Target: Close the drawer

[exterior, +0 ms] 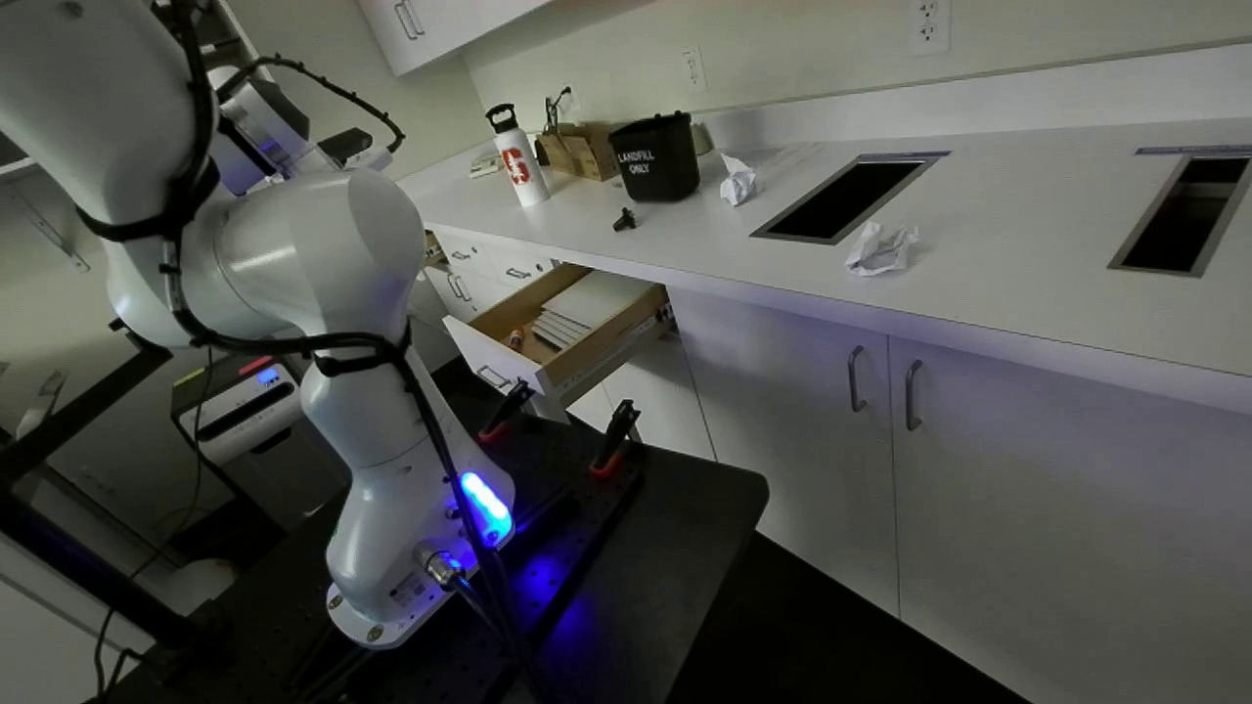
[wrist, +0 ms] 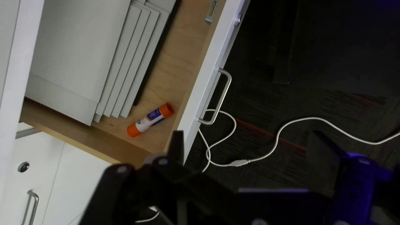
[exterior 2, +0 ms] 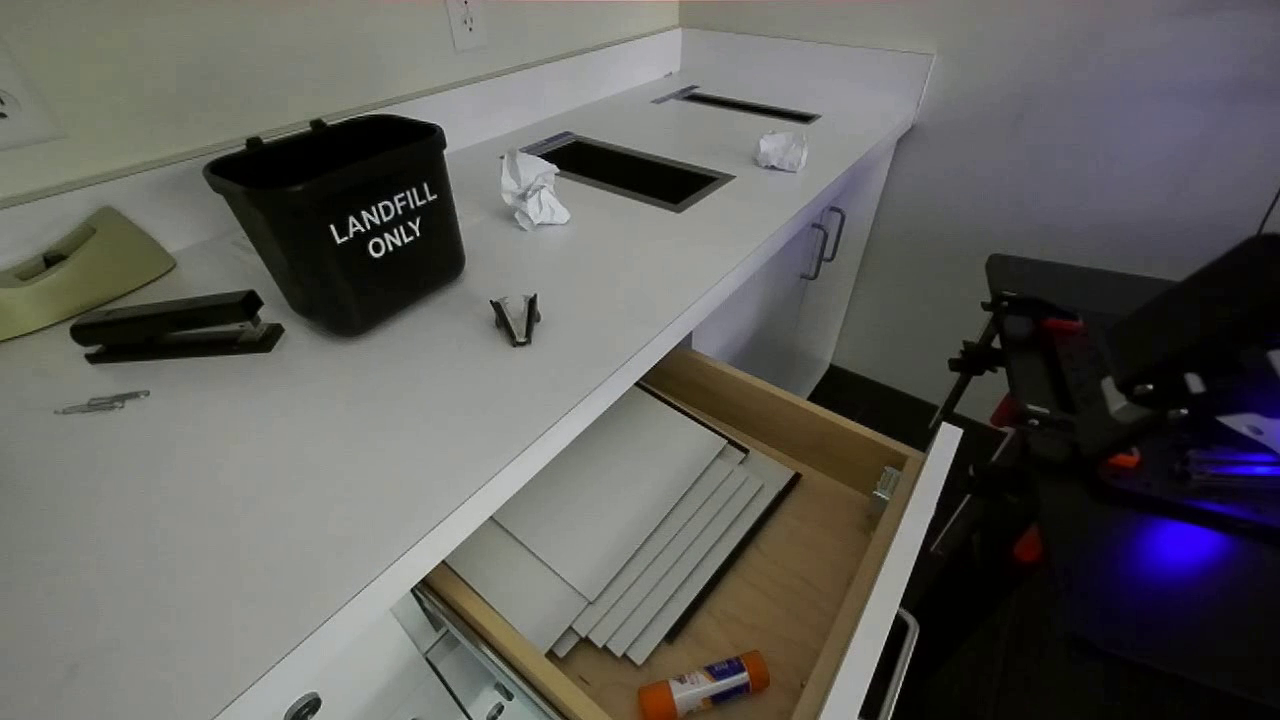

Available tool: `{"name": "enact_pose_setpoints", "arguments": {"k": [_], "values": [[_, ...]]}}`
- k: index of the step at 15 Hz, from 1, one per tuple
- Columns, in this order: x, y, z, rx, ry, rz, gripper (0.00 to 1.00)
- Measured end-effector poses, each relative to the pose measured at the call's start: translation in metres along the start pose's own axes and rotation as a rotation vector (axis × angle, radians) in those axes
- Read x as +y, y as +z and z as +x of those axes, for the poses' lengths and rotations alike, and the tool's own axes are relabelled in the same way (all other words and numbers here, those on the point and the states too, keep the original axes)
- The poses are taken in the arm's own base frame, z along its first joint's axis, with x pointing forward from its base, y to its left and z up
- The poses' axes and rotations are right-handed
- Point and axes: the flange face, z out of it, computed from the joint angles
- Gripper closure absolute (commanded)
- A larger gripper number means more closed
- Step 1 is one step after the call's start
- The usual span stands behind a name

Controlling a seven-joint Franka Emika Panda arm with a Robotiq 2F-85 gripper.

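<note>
Wide, shallow, white-fronted, tan wooden drawer (exterior 2: 810, 435): open, sticking out from under the edge of the long, flat, white bench (exterior 2: 450, 400) in both exterior views.
Thin, flat, pale grey boards (wrist: 78, 47): stacked inside the drawer, with edges spread like steps.
Orange, white and purple tube-shaped glue stick (wrist: 150, 120): lying on the drawer's wooden floor, just beside the boards, near the front.
Black two-fingered claw (wrist: 248, 134): wide, with tips well apart; with one finger (wrist: 177, 145) overlapping the drawer's white front in the wrist view; touching or not, cannot tell.
Black plastic bin (exterior 2: 360, 230): upright on the bench, marked "LANDFILL ONLY" in white.
Crumpled white paper balls (exterior 2: 535, 190): on the bench, one on each side of a dark, metal-rimmed hole (exterior 2: 640, 170).
</note>
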Motion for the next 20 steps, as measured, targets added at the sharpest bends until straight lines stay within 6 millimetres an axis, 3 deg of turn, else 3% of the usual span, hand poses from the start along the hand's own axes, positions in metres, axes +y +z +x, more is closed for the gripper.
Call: {"name": "enact_pose_setpoints", "arguments": {"k": [3,5,6,8,12,16,17,18,20], "values": [[-0.011,0.016,0.007,-0.015,-0.163,-0.008,0.0],[-0.025,0.037,0.011,-0.001,-0.273,-0.021,0.0],[-0.032,0.048,0.013,0.012,-0.329,-0.032,0.25],[-0.046,0.07,0.014,0.043,-0.44,-0.061,0.34],[-0.068,0.102,0.015,0.085,-0.694,-0.112,0.66],[-0.076,0.127,0.015,0.078,-0.959,-0.165,0.97],[-0.075,0.132,0.016,0.081,-1.023,-0.181,1.0],[-0.073,0.139,0.017,0.083,-1.075,-0.193,0.87],[-0.069,0.155,0.02,0.085,-1.108,-0.171,0.99]]}}
